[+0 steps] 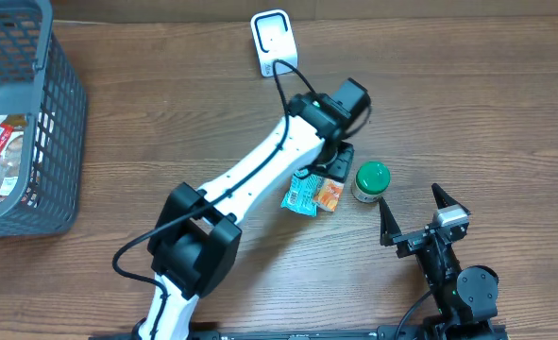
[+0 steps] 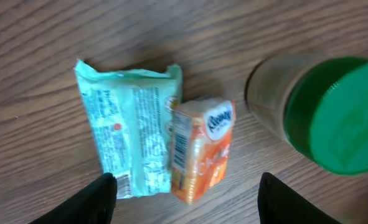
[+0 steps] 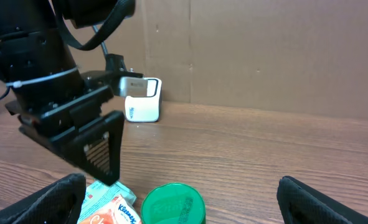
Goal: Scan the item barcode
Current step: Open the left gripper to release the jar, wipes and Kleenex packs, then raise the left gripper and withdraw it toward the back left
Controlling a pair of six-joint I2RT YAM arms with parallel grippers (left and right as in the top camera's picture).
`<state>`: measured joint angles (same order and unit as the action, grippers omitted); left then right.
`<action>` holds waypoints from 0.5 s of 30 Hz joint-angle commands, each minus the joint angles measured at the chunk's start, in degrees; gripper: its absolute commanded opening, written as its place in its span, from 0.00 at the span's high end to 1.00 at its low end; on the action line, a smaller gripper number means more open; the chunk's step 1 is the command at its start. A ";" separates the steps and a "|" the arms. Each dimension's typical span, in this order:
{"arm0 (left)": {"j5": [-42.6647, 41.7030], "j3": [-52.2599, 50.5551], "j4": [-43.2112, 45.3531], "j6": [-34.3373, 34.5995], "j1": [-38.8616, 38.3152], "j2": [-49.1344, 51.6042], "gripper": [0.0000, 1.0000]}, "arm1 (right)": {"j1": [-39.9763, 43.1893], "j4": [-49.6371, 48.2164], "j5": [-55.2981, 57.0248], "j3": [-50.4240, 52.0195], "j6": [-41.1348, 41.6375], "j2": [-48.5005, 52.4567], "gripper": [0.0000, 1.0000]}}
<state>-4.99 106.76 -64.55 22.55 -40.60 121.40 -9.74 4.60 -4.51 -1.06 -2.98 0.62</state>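
Note:
Three items lie together on the wooden table: a teal packet (image 1: 298,196), an orange Kleenex pack (image 1: 328,195) and a green-lidded jar (image 1: 371,181). The white scanner (image 1: 273,41) stands at the table's back edge. My left gripper (image 2: 187,190) hovers open just above the teal packet (image 2: 124,134) and the Kleenex pack (image 2: 202,149), holding nothing, with the jar (image 2: 333,112) to its right. A barcode shows on the Kleenex pack's side. My right gripper (image 1: 413,200) stands open in front of the jar (image 3: 173,204), whose lid is plain green. The scanner (image 3: 143,99) stands beyond it.
A grey mesh basket (image 1: 61,123) holding packaged goods stands at the far left. A cardboard wall (image 3: 264,50) rises behind the table. The left arm (image 1: 260,165) stretches diagonally across the middle.

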 commanded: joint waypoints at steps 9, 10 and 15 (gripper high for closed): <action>-7.21 0.66 -3.69 -9.16 7.65 -1.16 0.37 | 0.17 -0.17 -0.09 0.61 0.37 -0.39 0.00; -7.06 0.66 -3.63 -9.29 8.39 -1.20 0.39 | 0.17 -0.17 -0.09 0.61 0.37 -0.39 0.00; -7.39 0.83 -3.30 -9.11 9.66 -1.51 0.49 | 0.17 -0.17 -0.11 0.61 0.39 -0.39 0.00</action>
<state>-11.55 106.76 -67.79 14.72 -31.70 121.43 -9.74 4.62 -4.49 -1.06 -2.96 0.62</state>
